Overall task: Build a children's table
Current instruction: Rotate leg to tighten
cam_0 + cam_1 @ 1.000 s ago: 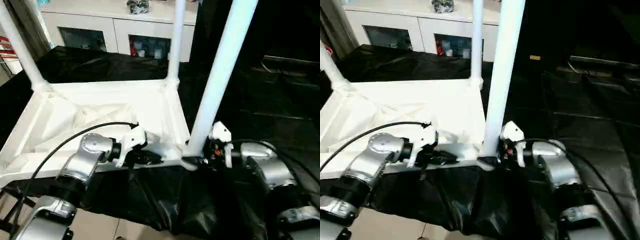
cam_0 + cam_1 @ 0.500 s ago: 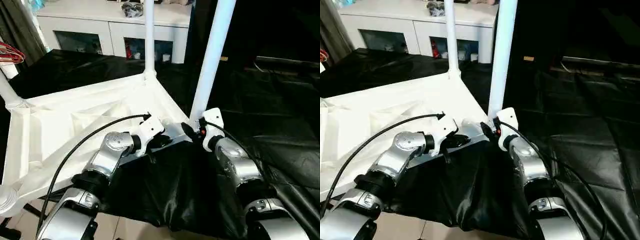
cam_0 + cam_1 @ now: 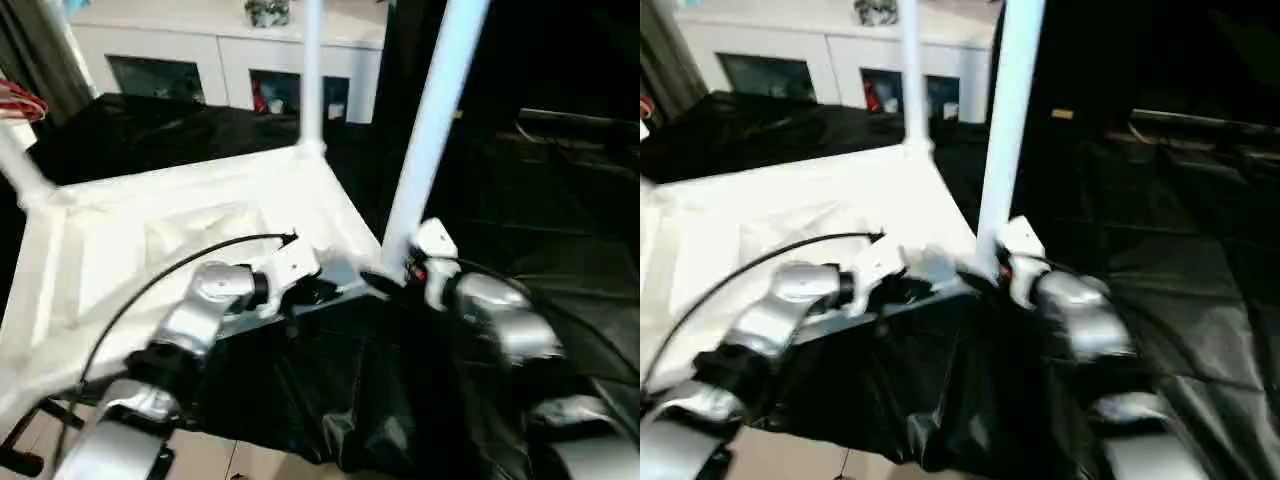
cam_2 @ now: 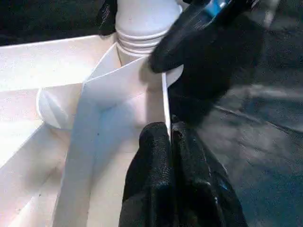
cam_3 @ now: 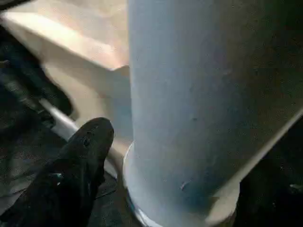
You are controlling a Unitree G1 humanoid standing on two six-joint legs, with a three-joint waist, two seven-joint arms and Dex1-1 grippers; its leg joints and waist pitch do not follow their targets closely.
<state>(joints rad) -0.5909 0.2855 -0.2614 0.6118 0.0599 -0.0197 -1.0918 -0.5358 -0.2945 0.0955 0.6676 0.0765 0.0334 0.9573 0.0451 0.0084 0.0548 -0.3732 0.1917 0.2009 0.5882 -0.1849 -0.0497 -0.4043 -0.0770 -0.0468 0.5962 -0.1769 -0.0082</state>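
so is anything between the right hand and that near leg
Nothing visible is. The right hand sits right at the base of the near leg, where it enters the tabletop's corner socket; one finger lies beside the tube.

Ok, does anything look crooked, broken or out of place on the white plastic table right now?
Nothing stands out. The white plastic tabletop lies ribbed underside up on the black sheet, with white tube legs upright in its corner sockets, the nearest leg straight. The left gripper pinches the tabletop's rim; the right gripper is at that leg's base.
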